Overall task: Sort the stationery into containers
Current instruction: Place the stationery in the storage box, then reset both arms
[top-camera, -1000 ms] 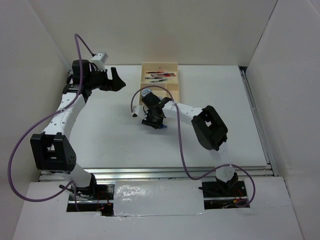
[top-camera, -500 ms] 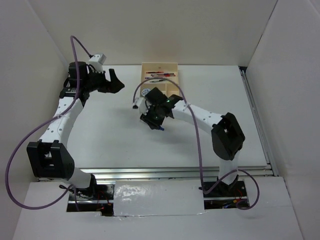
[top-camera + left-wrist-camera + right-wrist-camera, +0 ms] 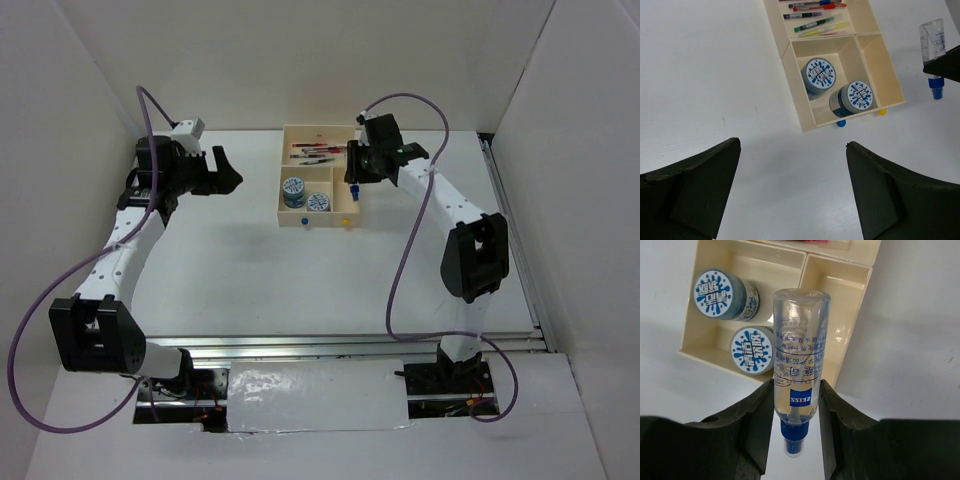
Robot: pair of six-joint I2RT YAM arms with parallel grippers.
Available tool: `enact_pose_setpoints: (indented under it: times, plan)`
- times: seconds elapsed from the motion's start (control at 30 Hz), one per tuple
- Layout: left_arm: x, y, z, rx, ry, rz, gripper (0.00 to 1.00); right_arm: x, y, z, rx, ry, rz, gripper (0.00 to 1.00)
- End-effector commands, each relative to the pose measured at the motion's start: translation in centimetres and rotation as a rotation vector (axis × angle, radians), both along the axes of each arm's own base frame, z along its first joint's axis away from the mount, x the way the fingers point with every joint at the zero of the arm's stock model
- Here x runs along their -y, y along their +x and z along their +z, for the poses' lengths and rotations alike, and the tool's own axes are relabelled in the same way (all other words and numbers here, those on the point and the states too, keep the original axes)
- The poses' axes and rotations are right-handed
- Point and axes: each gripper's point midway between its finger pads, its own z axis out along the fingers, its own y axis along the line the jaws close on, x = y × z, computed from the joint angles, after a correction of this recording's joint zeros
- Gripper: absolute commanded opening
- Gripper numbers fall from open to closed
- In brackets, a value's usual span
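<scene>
Bright, even light falls from above. In the top view the white table (image 3: 250, 270) and walls (image 3: 300, 60) come close to washed out, and the picture is soft — the pens (image 3: 318, 152) are mere streaks. Shadows are faint and soft-edged; in the right wrist view a grey patch lies beside the tray (image 3: 850, 290). The bottle (image 3: 796, 365) is sharp, its print legible. The left fingers (image 3: 690, 195) are dark, blurred masses — the tray beyond them is crisp.
</scene>
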Motion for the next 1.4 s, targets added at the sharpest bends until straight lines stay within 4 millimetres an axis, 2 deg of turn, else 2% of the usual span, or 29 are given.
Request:
enact_pose_setpoints:
  times: [0.0,0.03,0.07,0.1,0.13,0.17,0.23,0.5,0.67,0.8,0.9,0.93,0.97,1.0,1.03,1.07,1.2,1.23,1.27,1.3,1.33,1.37]
  plan:
    - [-0.4,0.0,0.9,0.031,-0.019,0.036,0.99,-1.6,1.6,0.6,0.01,0.068,-0.072,0.0]
    - [-0.4,0.0,0.8,0.026,-0.022,0.039,0.99,-1.7,2.2,0.9,0.02,0.075,-0.076,0.0]
    - [-1.5,0.1,0.6,0.022,-0.026,0.065,0.99,-1.8,2.6,0.2,0.009,0.08,-0.071,0.0]
    - [-1.4,0.1,0.5,0.021,-0.036,0.067,0.99,-1.8,3.0,-0.2,0.002,0.078,-0.075,0.0]
    - [-1.4,0.1,0.3,0.015,-0.043,0.068,0.99,-2.0,3.6,0.4,0.015,0.084,-0.074,0.0]
    - [-1.3,0.1,0.2,0.011,-0.051,0.068,0.99,-2.0,4.0,-0.9,-0.01,0.08,-0.073,0.0]
    - [-1.5,0.3,0.0,0.005,-0.055,0.07,0.99,-2.0,4.6,-1.0,-0.01,0.077,-0.072,0.0]
    - [-1.6,0.6,-0.6,-0.013,-0.068,0.068,0.99,-2.3,5.4,-4.7,-0.06,0.04,-0.056,0.0]
    - [-1.8,0.7,-0.8,-0.014,-0.065,0.077,0.99,-2.1,5.5,-6.0,-0.075,0.022,-0.059,0.01]
    - [-1.7,0.6,-1.0,-0.022,-0.075,0.073,0.99,-2.1,6.0,-6.8,-0.082,0.009,-0.058,0.07]
    - [-1.7,0.6,-0.9,-0.023,-0.073,0.074,0.99,-2.2,5.8,-7.2,-0.099,0.006,-0.047,0.19]
    - [-1.9,0.6,-1.0,-0.024,-0.063,0.076,0.99,-2.3,5.7,-6.8,-0.095,0.012,-0.041,0.37]
    - [-2.0,0.6,-0.9,-0.021,-0.058,0.08,0.99,-2.4,5.4,-6.6,-0.097,0.016,-0.035,0.49]
    - [-2.1,0.7,-0.8,-0.016,-0.05,0.082,0.99,-2.4,5.2,-6.3,-0.095,0.019,-0.03,0.56]
    - [-2.1,0.6,-0.6,-0.015,-0.045,0.081,0.99,-2.5,4.9,-5.0,-0.078,0.03,-0.026,0.7]
    - [-2.3,0.6,-0.4,-0.013,-0.04,0.088,0.99,-2.3,4.7,-4.3,-0.067,0.026,-0.024,0.74]
    - [-3.2,0.4,0.9,0.01,-0.012,0.105,0.99,-2.2,2.9,0.2,-0.016,0.007,0.003,0.79]
    - [-3.6,0.3,1.1,0.009,-0.006,0.114,0.99,-1.8,2.2,3.1,0.031,0.019,0.005,0.79]
    - [-3.9,0.2,1.9,0.021,0.003,0.12,0.99,-1.4,1.7,4.3,0.051,0.013,0.011,0.79]
    - [-4.3,-0.1,1.9,0.005,0.019,0.127,0.99,-0.9,1.1,5.6,0.075,0.009,0.016,0.79]
    - [-4.9,-0.2,2.3,0.006,0.032,0.14,0.99,0.2,-0.4,8.0,0.12,0.009,0.01,0.79]
    - [-5.4,-0.4,2.2,-0.003,0.059,0.145,0.99,1.1,-1.0,8.8,0.151,-0.014,0.019,0.79]
